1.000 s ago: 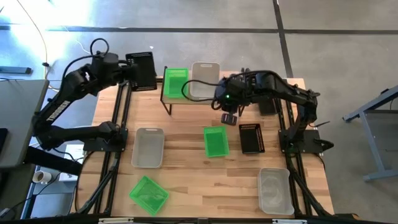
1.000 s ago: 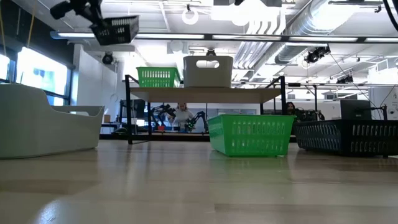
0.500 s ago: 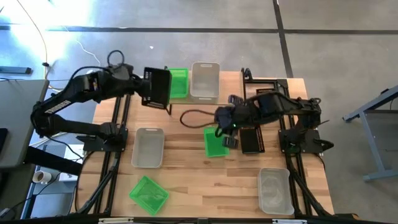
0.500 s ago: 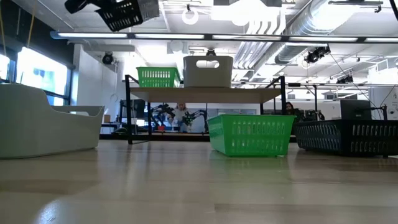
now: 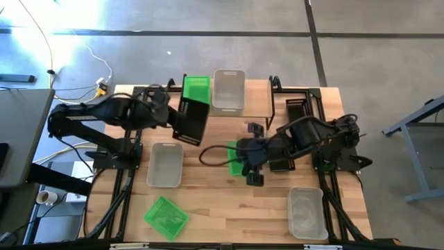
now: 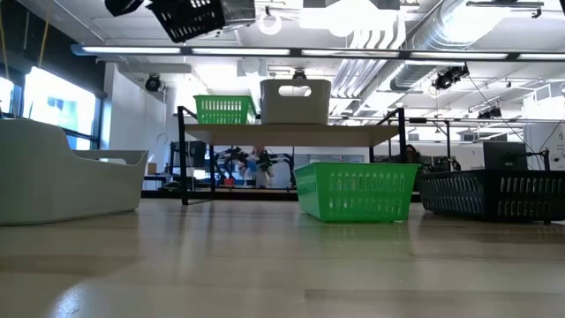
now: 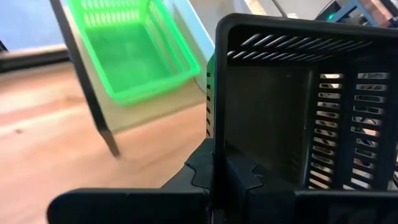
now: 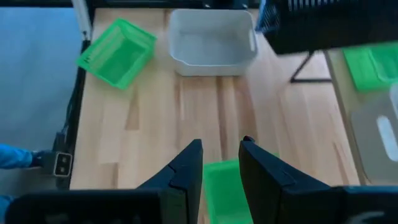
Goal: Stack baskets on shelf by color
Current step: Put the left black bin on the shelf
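My left gripper [image 5: 173, 115] is shut on a black perforated basket [image 5: 191, 119], carried high over the table just in front of the shelf's left end; the low view shows that basket [image 6: 189, 16] at the top of the picture. The shelf [image 5: 258, 104] bears a green basket [image 5: 197, 89] and a whitish one [image 5: 229, 89], both standing on their bases. My right gripper [image 8: 221, 152] is open with a narrow gap, above the near end of a green basket [image 5: 237, 154] that stands on the table; whether the fingers touch it, I cannot tell. My left gripper pinches one wall of the black basket at its rim [image 7: 215, 146], one finger inside [image 7: 241, 175] and one outside [image 7: 198, 173]. The basket is lifted clear of the table and sticks out ahead of the fingers, tilted, its open side turned sideways.
On the table stand a whitish basket [image 5: 165, 164] at the left, a green one [image 5: 166, 216] near the near edge, a whitish one [image 5: 307, 212] at the near right, and a black one [image 5: 283, 158] partly under my right arm. Another black basket [image 5: 297, 106] lies at the far right.
My left gripper has carried the black basket from beyond the table's far left corner toward the right and near, to just in front of the shelf, turning it as it went. My right gripper has drawn back from the shelf toward the near edge, over the green basket.
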`<state>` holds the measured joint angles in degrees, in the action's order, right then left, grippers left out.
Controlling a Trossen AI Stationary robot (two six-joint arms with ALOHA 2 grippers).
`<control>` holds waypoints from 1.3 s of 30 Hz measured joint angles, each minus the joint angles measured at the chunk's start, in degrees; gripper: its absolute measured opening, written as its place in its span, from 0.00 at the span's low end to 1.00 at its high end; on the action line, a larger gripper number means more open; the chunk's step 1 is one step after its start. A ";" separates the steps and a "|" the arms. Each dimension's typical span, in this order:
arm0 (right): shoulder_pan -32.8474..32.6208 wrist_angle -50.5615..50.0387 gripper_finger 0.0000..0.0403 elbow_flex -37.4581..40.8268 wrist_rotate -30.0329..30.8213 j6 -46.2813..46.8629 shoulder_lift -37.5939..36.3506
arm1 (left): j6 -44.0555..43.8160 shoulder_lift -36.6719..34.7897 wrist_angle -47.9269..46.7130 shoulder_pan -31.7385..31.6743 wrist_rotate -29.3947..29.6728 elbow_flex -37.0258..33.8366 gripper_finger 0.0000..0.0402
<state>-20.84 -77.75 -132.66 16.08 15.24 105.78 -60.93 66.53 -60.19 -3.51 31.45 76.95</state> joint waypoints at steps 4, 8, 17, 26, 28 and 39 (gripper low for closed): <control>-1.14 3.04 0.23 0.00 -0.04 -4.40 0.97 | -5.61 3.31 0.01 3.61 1.15 -0.02 0.00; -1.86 5.74 0.23 0.00 -0.05 -10.36 2.03 | -10.82 6.62 -0.01 6.37 2.44 -0.02 0.00; -1.62 7.39 0.23 0.00 -3.02 -18.61 5.62 | -19.53 12.80 -0.04 8.90 2.37 -0.02 0.00; -1.29 9.06 0.24 0.02 -0.16 -21.71 9.76 | -25.04 15.75 0.45 10.61 2.29 -0.04 0.00; -1.06 9.29 0.26 0.02 -0.20 -21.72 10.51 | -26.01 15.80 0.65 11.34 2.81 -0.02 0.00; 0.30 10.75 0.36 0.02 -1.13 -22.88 14.23 | -26.92 16.12 4.12 14.17 5.52 -0.04 0.00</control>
<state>-20.54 -66.99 -132.64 14.94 -7.64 120.00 -87.85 82.65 -56.07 10.66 36.97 76.90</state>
